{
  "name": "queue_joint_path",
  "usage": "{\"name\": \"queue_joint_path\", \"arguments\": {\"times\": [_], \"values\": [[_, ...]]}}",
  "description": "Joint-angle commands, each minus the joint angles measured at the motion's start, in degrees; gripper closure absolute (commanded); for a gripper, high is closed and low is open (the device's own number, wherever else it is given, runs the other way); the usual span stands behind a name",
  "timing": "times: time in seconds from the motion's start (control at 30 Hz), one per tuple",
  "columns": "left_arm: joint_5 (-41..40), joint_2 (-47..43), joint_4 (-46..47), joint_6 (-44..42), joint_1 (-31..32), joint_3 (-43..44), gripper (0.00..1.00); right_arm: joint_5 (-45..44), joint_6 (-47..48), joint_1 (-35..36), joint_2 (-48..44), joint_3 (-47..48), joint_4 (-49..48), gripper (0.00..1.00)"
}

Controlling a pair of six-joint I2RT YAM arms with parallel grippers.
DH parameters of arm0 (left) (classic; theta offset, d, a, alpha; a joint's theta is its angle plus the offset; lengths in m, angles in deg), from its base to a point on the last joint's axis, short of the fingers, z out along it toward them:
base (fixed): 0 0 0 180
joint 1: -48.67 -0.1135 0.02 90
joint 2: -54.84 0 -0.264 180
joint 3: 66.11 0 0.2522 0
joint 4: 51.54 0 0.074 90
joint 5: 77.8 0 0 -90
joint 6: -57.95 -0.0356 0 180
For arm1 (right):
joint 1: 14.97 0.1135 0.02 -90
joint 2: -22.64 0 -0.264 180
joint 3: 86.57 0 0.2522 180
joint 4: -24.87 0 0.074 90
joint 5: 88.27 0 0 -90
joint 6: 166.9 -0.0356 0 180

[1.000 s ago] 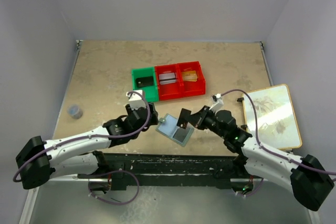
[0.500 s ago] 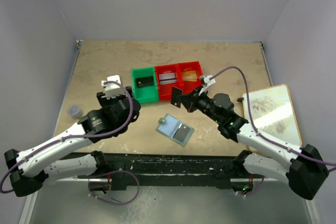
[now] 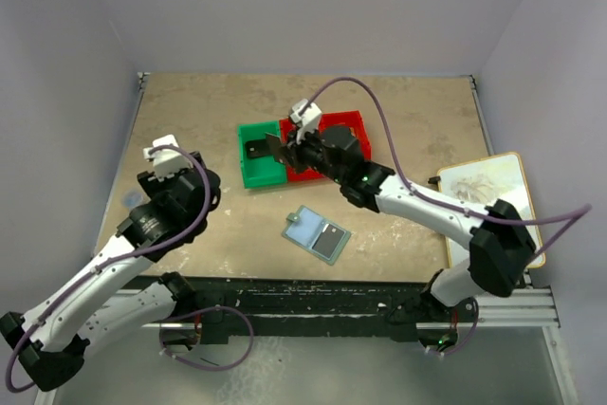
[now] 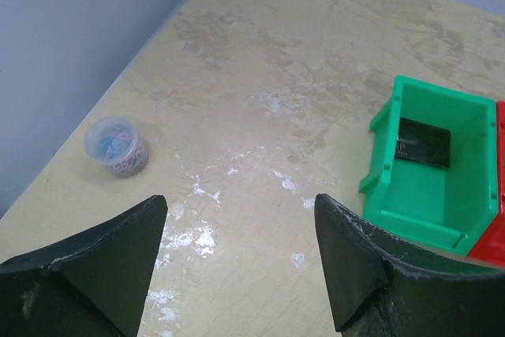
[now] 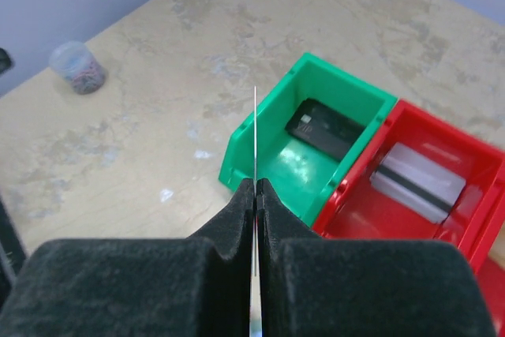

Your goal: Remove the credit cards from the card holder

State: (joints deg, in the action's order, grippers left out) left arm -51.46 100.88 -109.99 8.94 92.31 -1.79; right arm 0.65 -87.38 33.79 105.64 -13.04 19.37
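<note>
While my right gripper pinches a card edge-on above the green bin, my left gripper gapes empty over bare table.

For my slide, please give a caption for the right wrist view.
Right gripper pinches a thin card edge-on above the green bin, which holds a dark card.

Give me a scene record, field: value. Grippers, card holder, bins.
left gripper: open, empty, over the table
right gripper: shut on a thin card, seen edge-on, over the green bin
card holder: open flat on the table, no gripper on it
green bin contents: one dark card
red bin: one pale card with a dark stripe
other: small clear pot near the table's left edge
</note>
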Motion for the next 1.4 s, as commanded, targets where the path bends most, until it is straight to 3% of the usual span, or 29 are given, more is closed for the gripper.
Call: {"name": "queue_joint_path", "arguments": {"times": [0.0, 0.23, 0.37, 1.2, 1.37], "values": [[6.6, -0.46, 1.75, 0.04, -6.17, 0.47, 0.26, -1.46, 10.78, 1.15, 7.47, 9.3, 4.57, 1.0], [0.53, -0.12, -2.08, 3.03, -7.04, 2.23, 0.26, -1.75, 20.8, 1.6, 25.97, 28.92, 20.15, 1.0], [0.22, -3.19, -1.75, 3.21, -7.08, 1.6, 0.26, -3.13, 24.42, 1.56, 32.78, 34.53, 21.24, 1.0], [4.35, -4.3, 0.76, -0.35, -7.09, 1.04, 0.25, -15.08, 45.26, 0.97, 51.76, 51.15, 16.94, 1.0], [5.67, -4.12, 1.34, -1.03, -7.07, 0.92, 0.25, -16.84, 49.71, 0.99, 52.65, 50.29, 14.84, 0.97]]}}
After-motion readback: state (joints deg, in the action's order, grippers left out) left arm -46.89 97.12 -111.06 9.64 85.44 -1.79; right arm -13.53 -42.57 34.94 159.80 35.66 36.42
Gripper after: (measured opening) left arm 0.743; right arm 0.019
